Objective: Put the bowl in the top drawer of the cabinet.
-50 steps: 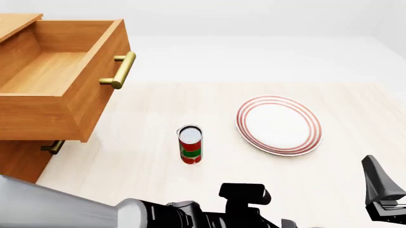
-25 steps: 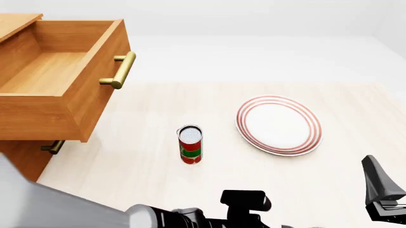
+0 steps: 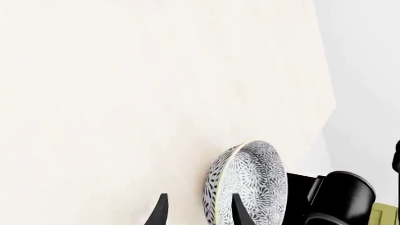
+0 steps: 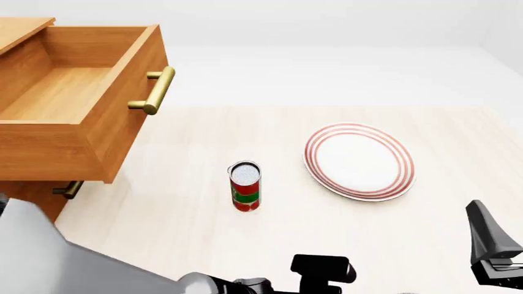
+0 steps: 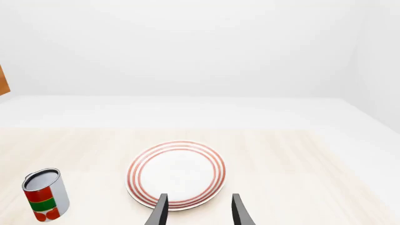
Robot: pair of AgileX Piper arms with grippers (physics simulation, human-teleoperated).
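Since a second ago my left arm has swung lower. Left gripper [image 3: 196,216] is spread open beside the bowl [image 3: 248,183] on the table [image 3: 125,93], holding nothing. Right gripper [image 5: 198,214] hangs open, empty, to the right of the plate [image 5: 177,173].

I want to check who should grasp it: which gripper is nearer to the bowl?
Left. The left gripper is open with the bowl right at its fingertips. The right gripper points at the plate; no bowl shows in its view.
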